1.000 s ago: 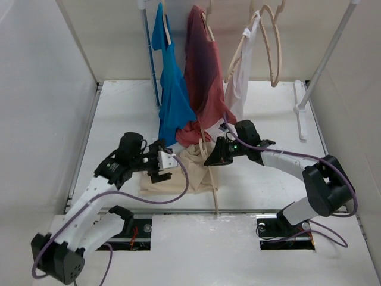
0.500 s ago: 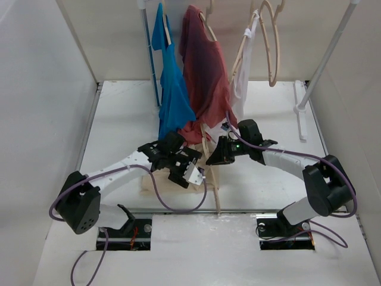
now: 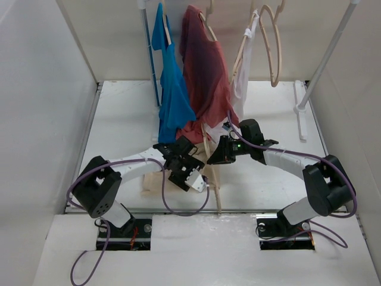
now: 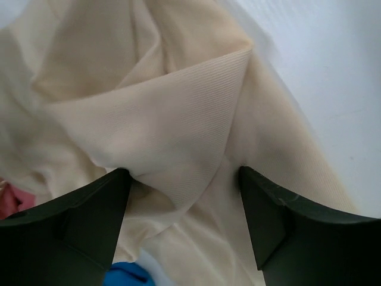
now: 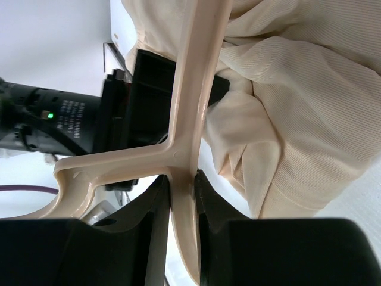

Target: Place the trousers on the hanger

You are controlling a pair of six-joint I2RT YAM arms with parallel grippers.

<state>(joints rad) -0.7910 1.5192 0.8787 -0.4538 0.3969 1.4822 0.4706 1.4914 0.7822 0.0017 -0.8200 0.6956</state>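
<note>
The beige trousers (image 3: 153, 183) lie crumpled on the table, mostly under my left arm. My left gripper (image 3: 191, 177) points down into them. In the left wrist view it (image 4: 184, 179) stands open, with a raised fold of the trousers (image 4: 178, 119) between its fingers (image 4: 77, 226). My right gripper (image 3: 217, 154) is shut on the pale tan hanger (image 3: 213, 185), which slopes toward the table's near edge. In the right wrist view the gripper (image 5: 183, 190) clamps the hanger (image 5: 196, 89) just below a junction, with the trousers (image 5: 297, 107) bunched against its right side.
A blue shirt (image 3: 172, 101), a red T-shirt (image 3: 205, 77) and a small white garment (image 3: 241, 77) hang at the back, their hems close above both grippers. An empty hanger (image 3: 271, 44) hangs beside them. The white rack pole (image 3: 327, 59) slants at the right.
My left arm has swung in from the left and come down over the trousers next to the hanger, its jaws narrowing a little. The right gripper and hanger have stayed put.
</note>
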